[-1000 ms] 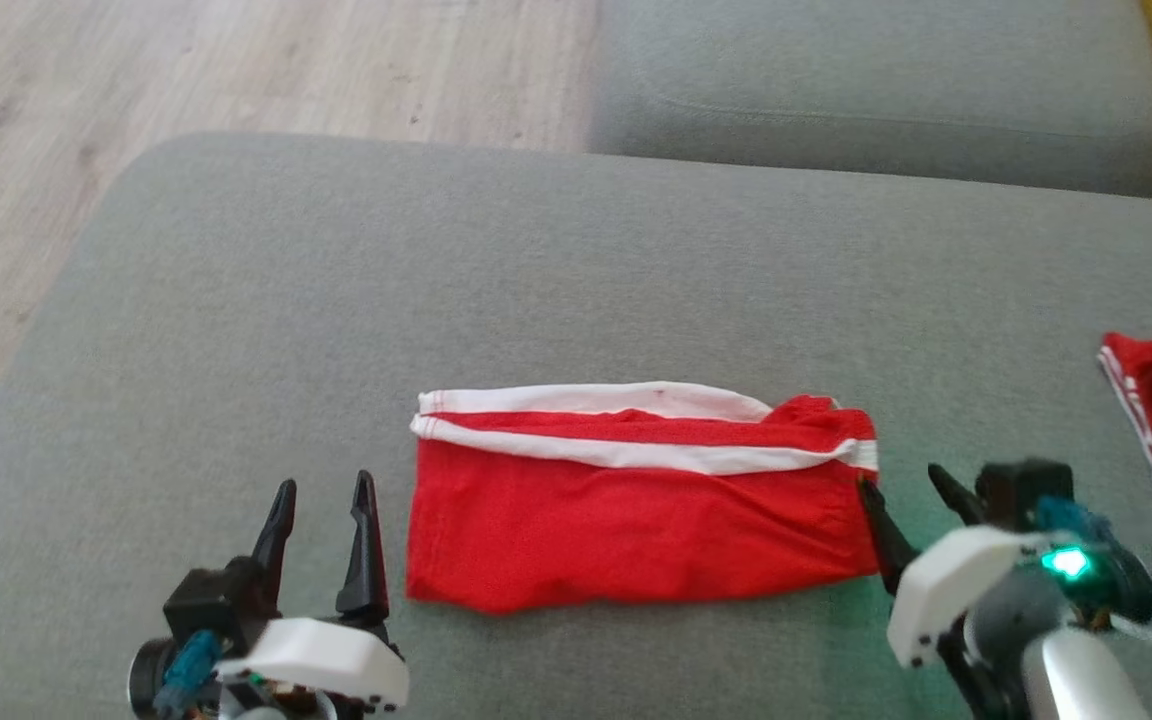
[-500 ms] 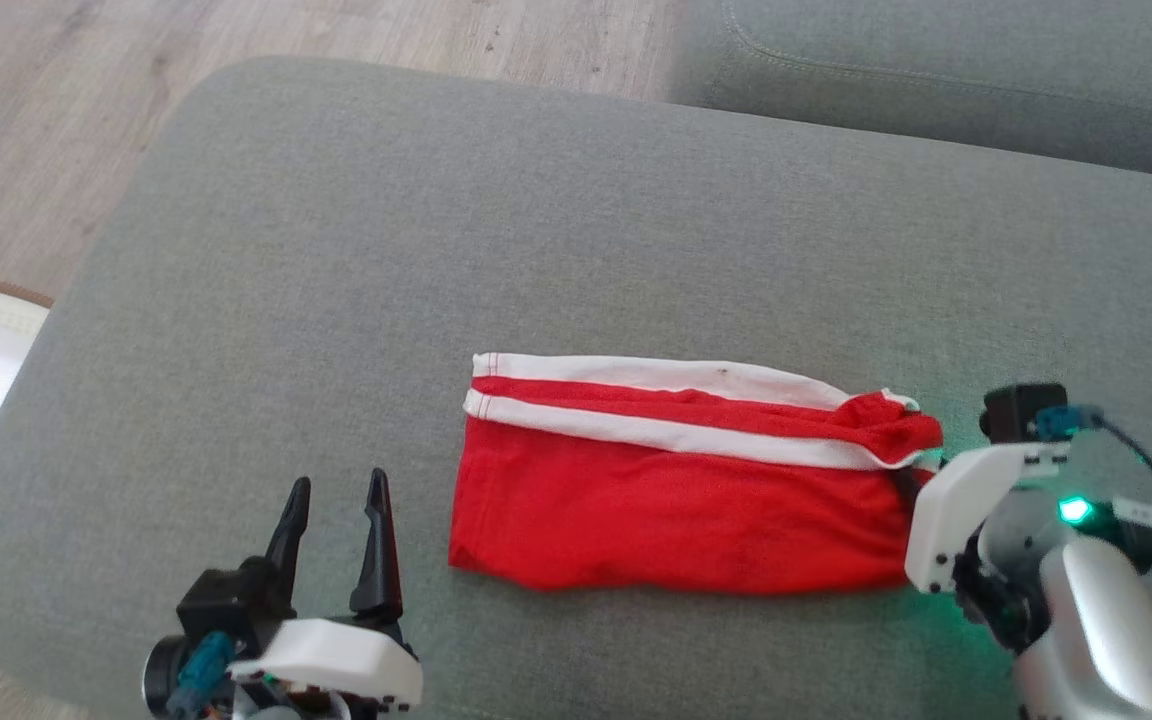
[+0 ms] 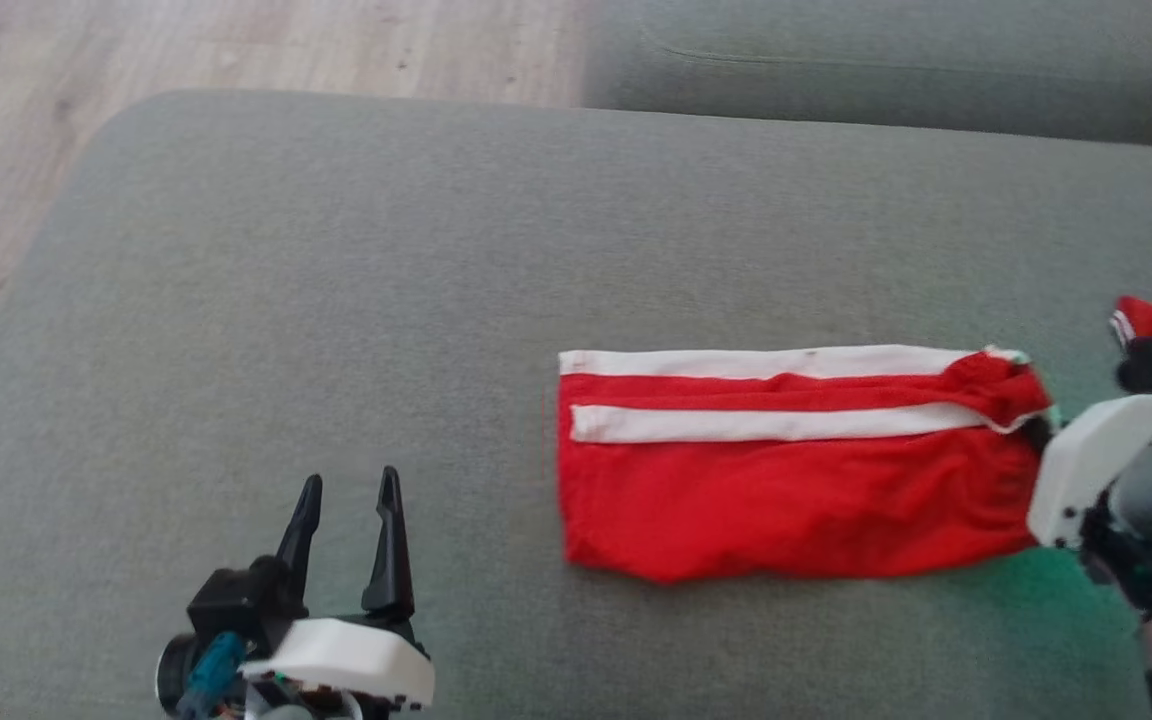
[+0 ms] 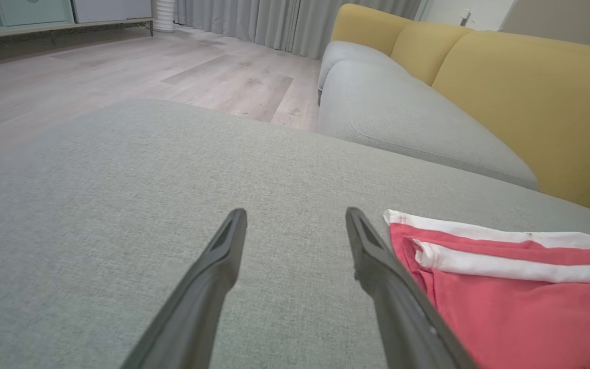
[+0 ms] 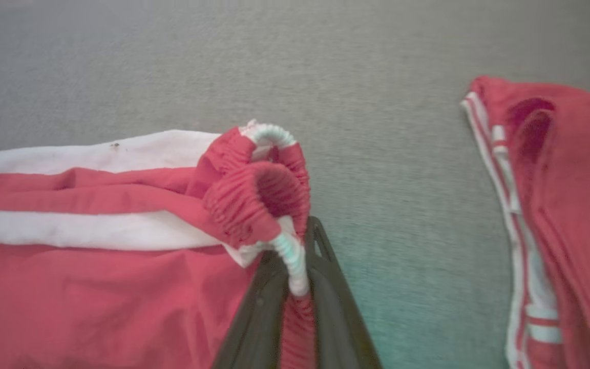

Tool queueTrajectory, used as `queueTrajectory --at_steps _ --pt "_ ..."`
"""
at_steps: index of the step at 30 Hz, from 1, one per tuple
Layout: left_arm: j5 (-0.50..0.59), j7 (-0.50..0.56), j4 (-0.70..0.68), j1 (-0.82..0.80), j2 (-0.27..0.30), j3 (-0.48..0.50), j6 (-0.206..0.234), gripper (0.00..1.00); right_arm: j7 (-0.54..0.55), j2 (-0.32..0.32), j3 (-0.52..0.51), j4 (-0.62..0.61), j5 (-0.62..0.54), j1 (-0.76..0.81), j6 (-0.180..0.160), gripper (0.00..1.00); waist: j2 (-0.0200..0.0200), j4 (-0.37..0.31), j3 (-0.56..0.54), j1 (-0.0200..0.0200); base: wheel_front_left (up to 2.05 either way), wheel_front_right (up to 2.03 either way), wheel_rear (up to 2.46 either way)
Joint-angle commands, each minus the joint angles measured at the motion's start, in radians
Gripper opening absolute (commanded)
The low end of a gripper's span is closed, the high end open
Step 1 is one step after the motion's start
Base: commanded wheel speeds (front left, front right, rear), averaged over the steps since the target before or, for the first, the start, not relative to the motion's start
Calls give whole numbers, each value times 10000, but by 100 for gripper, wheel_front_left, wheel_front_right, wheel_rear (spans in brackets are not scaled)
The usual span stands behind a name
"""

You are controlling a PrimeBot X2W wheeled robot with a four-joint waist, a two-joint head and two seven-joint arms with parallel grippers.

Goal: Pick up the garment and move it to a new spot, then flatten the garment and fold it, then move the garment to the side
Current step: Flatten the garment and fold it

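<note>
Red garment (image 3: 786, 480) is lying folded on the grey cushion (image 3: 336, 300), toward its right side. Right gripper (image 5: 295, 266) is pinching the bunched waistband at the garment's right end, jaws pressed together. Left gripper (image 3: 350, 478) is hovering spread wide, apart from the garment on its left.

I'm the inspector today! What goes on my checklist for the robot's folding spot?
Surface: grey cushion, smooth.
Job's things: red shorts with white stripes, folded flat; waistband end bunched up.
Clutter: second garment, red, to the right, apart from the shorts.
Grippers: left gripper open, empty, beside the shorts; right gripper shut on the waistband.
Cables: teal plug behind the left gripper; no loose cable seen.
Surroundings: wood floor, yellow sofa, grey curtains.
</note>
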Motion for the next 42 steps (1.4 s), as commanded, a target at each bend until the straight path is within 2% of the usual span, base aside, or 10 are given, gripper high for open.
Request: queueTrajectory --at_steps 1,8,18,21,31,32,33,34,35,42 --pt "129 -93 -222 -534 80 330 48 100 25 -208 8 -534 141 -32 65 0 0 -161 31 -1 0 0 0" --pt "129 -92 -168 -621 44 288 37 100 340 552 -370 -1427 1285 102 65 0 0 -415 74 -1 0 0 0" --pt "147 -46 -142 -892 -40 170 -42 100 910 1840 1212 -3233 2368 70 65 0 0 -129 157 -1 0 0 0" --pt "156 -40 -141 -983 -89 131 -61 100 833 2064 1751 -3155 2452 -44 65 0 0 88 220 -1 0 0 0" --pt "165 -82 146 -1300 -495 -126 -201 100 -256 2193 3365 -1148 3070 -1030 65 0 0 786 354 -1 0 0 0" --pt "161 -94 180 -1304 -516 -135 -212 100 -372 2194 3494 -924 3127 -1151 65 13 0 818 356 -1 0 0 0" --pt "157 -107 212 -1309 -533 -143 -224 100 -503 2194 3603 -701 3186 -1269 65 46 0 847 357 -1 0 0 0" --pt "151 -120 244 -1314 -549 -148 -240 100 -649 2194 3711 -488 3212 -1389 65 95 0 870 361 -1 0 0 0" --pt "149 -131 275 -1322 -565 -156 -253 100 -806 2194 3826 -303 3237 -1506 65 100 0 890 362 -1 0 0 0" --pt "125 -191 409 -1339 -631 -169 -278 100 -2191 2195 4440 92 4185 -2129 65 100 0 787 356 -1 0 0 0"
